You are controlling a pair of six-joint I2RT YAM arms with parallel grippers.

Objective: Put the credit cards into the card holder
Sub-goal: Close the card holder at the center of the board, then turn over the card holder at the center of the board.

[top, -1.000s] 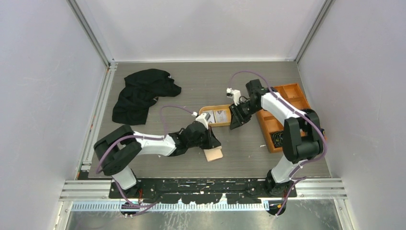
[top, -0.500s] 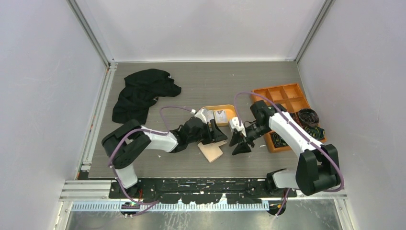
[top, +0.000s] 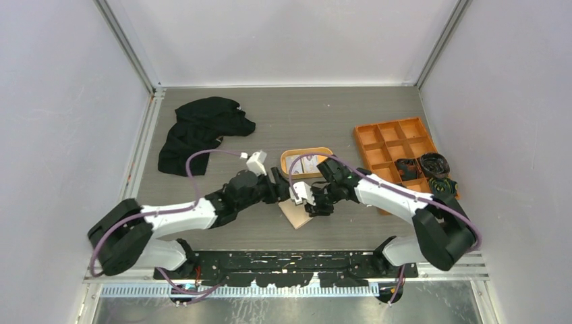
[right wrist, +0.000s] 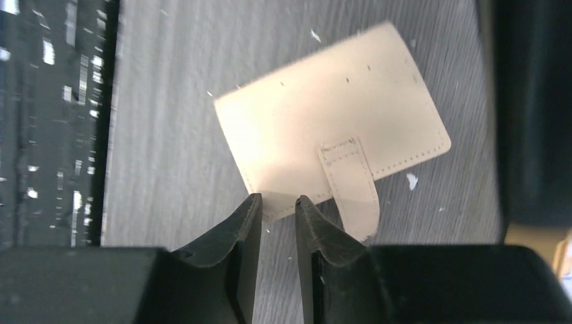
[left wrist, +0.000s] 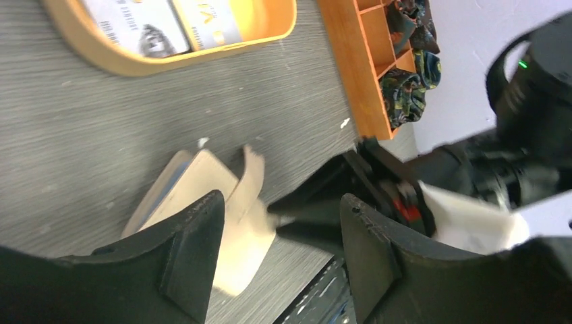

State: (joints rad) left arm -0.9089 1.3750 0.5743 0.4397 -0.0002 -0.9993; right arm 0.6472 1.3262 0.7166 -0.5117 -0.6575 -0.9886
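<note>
The left gripper (left wrist: 280, 206) is spread wide, with the card holder (left wrist: 195, 182) lying just ahead between its jaws. The right gripper (right wrist: 276, 201) has its jaws a slit apart, straddling the holder's edge; I can't tell whether they grip it. The credit cards (left wrist: 138, 27) sit in the orange tray (left wrist: 108, 62) beyond the left jaws.

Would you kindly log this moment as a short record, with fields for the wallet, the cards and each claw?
wallet: folded, flat on the table, tab loose
cards: at least two, lying in the tray
left claw: open, empty, close to the wallet
right claw: jaws nearly together at the wallet's edge; grip unclear
box: right of the tray
cloth: black, far left
</note>
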